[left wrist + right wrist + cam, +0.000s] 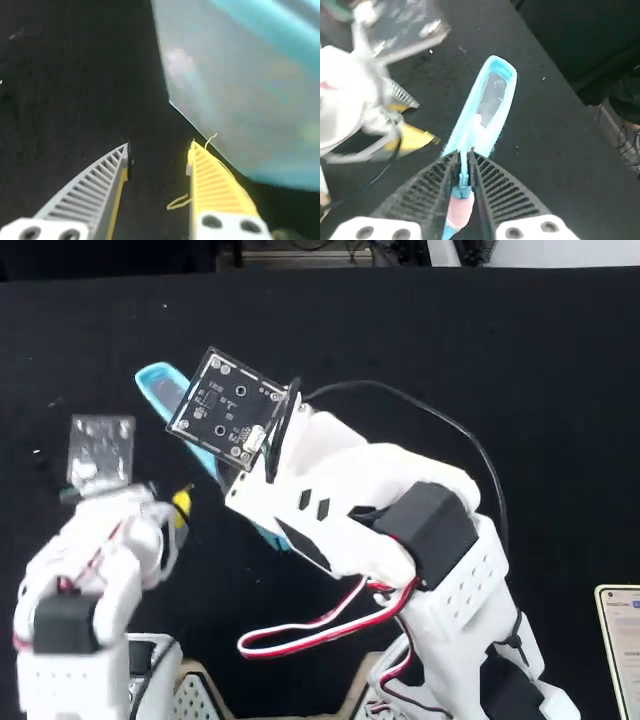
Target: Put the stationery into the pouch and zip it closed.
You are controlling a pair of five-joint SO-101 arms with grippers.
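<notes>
The light blue pouch (158,385) with a clear window is held up above the black table, mostly hidden under the right arm in the high view. In the right wrist view the pouch (492,95) stretches away from my right gripper (464,156), whose black fingers are shut on its near edge along the zipper line. A pink item (459,210) sits low between those fingers; what it is I cannot tell. My left gripper (159,146) is open just beside the pouch (240,90), with nothing between its grey and yellow fingers. Its yellow finger (181,505) is close to the pouch's side.
A black cloth (500,360) covers the table, with free room to the right and back. A white card-like object (622,640) lies at the right edge. The right arm's black cable (450,425) arcs over the table.
</notes>
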